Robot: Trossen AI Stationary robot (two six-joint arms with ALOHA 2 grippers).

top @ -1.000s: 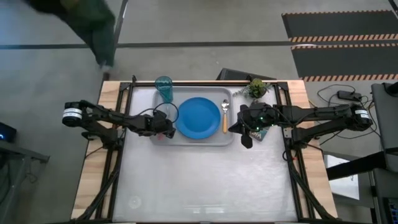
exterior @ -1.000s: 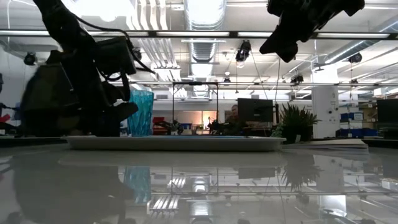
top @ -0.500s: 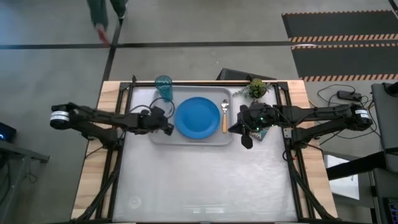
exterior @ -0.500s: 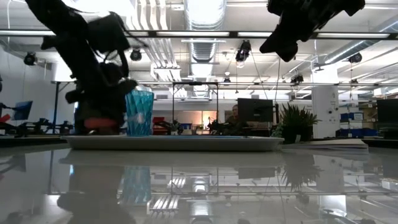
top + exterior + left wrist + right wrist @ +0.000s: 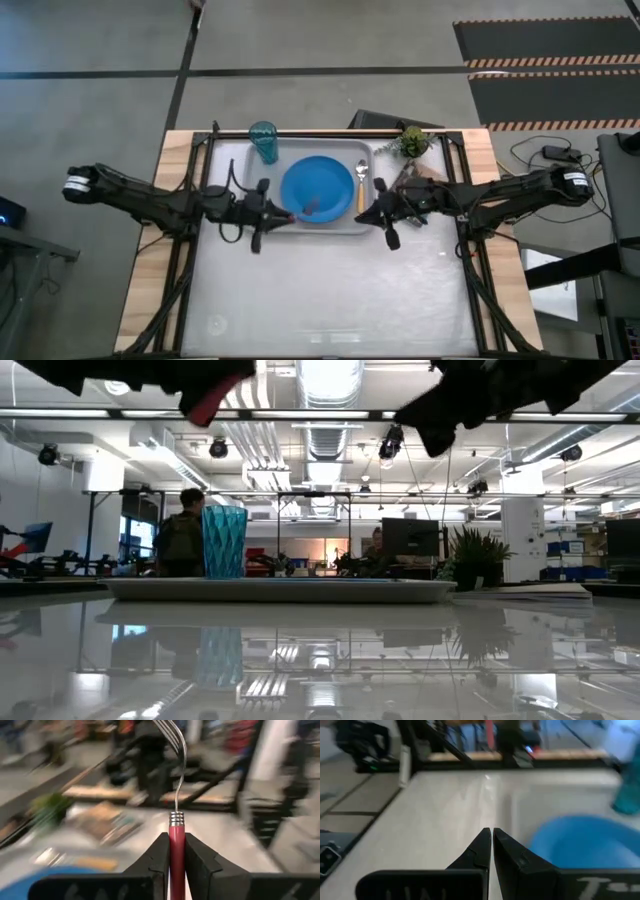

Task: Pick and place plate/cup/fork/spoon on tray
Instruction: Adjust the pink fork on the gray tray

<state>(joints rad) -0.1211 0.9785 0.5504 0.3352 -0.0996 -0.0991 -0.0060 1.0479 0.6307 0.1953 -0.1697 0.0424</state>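
The left gripper pinches the light, stiff, probably slippery fork by its pink-red handle, while the right gripper waits closed.

Around your bench a grey concrete floor with a dark seam, hazard-striped mat far right, overhead strip lights and ductwork, a dark monitor, a person standing beyond, white pillar.

overhead, table-level, two wrist views
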